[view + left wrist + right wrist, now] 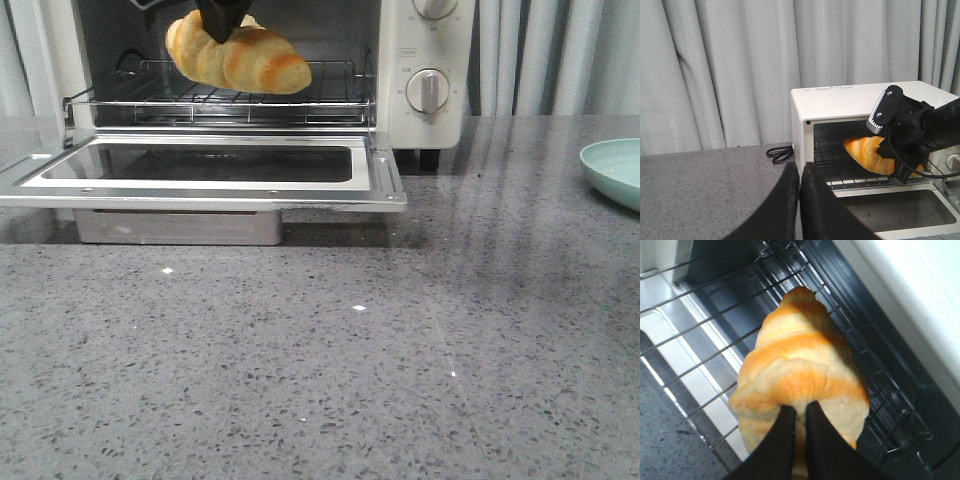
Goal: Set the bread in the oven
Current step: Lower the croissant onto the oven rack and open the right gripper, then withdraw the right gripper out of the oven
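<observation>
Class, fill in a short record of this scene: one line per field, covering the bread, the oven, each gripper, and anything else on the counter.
bread: bread gripped, held above the wire rack inside the oven opening
oven: oven door dropped open and flat
right gripper: right gripper shut on the bread
left gripper: left gripper shut, holding nothing, away from the oven
other: pale green dish on the counter, to the oven's right
</observation>
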Motion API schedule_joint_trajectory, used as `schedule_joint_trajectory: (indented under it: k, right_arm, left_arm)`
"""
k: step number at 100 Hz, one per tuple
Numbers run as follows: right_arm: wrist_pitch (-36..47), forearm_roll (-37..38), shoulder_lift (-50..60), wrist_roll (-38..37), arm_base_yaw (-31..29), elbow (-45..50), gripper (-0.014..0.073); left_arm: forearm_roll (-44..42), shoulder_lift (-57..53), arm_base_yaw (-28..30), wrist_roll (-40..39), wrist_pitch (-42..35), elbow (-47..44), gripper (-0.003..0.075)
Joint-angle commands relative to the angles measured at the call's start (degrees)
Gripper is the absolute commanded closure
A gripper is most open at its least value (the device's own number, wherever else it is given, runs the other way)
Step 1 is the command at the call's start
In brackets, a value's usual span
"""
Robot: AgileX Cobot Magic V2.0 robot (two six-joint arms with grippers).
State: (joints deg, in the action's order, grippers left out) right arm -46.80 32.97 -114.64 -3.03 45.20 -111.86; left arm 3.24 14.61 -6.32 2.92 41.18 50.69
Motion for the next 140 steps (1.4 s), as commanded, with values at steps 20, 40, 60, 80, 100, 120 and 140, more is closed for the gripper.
schedule_joint_trajectory:
  k: [20,40,60,80,100,120,140]
  right_arm:
    - [3.24,3.98,2.61,0.31,-0.37,-2.09,0.0581]
    - [3.69,3.98,2.61,0.31,-0.37,-2.09,0.0162]
    - [3.93,3.98,2.61,0.31,-0.27,-2.09,0.0109]
    - [3.77,3.98,2.91,0.23,0.56,-2.16,0.0109]
    - [2.24,3.98,3.33,0.04,2.68,-2.31,0.0109]
    - [0.92,3.98,4.63,-0.69,5.19,-2.35,0.0109]
    - [-5.02,3.88,7.06,-3.21,7.54,-3.85,0.0109]
  left_arm:
    - [1.11,0.84,0.13,0.12,-4.47,1.1,0.0741]
    - [1.72,0.84,0.13,0.12,-4.26,1.1,0.0741]
    - [1.72,0.84,0.13,0.12,-3.91,1.1,0.0741]
    - [1.72,0.84,0.13,0.12,-3.77,1.1,0.0741]
    - [0.45,-1.63,0.13,0.23,-3.77,1.03,0.0742]
    - [-1.42,-8.36,0.13,0.23,-3.97,-0.6,0.0742]
    - [-1.32,-13.72,0.13,-0.01,-4.09,-4.42,0.0742]
